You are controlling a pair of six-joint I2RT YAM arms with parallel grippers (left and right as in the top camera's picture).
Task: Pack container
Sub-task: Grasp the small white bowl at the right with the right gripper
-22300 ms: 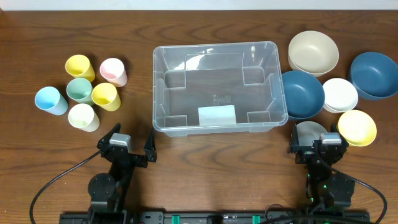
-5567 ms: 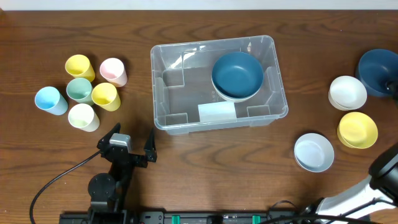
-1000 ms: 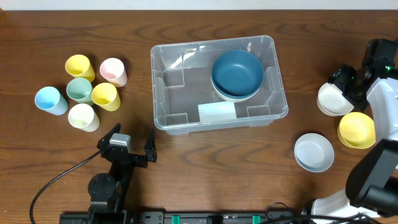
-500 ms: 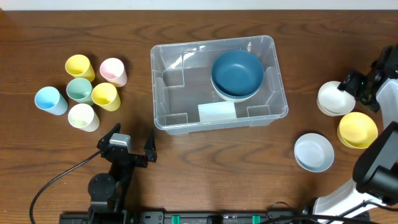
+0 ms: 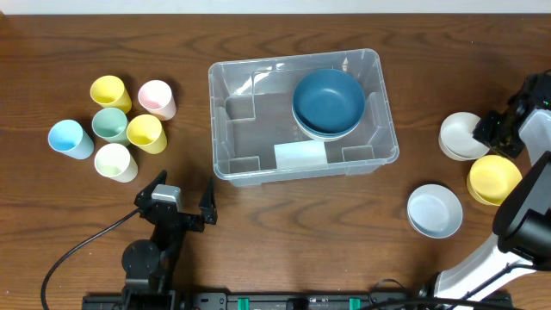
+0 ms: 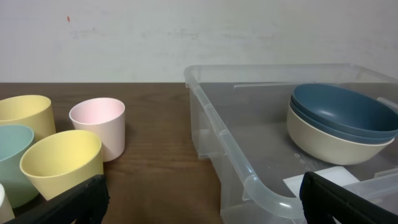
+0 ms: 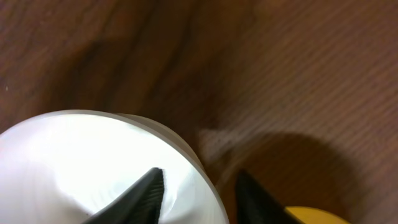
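White bowl (image 5: 461,136) right of the container (image 5: 215,129) | right hand (image 7: 199,186) closing on its rim, one fingertip (image 7: 149,186) inside | left hand (image 5: 186,182) wide open, off the container's near-left corner

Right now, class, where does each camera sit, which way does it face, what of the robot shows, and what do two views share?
Overhead: above the table, looking straight down on the container, cups, left gripper and right gripper.
Left wrist: low, facing level across the table at the pink cup and container; own fingertips in bottom corners.
Right wrist: facing down onto the white bowl; own fingertips astride its rim.
Shared: blue bowl, overhead and left wrist; white bowl, overhead and right wrist.
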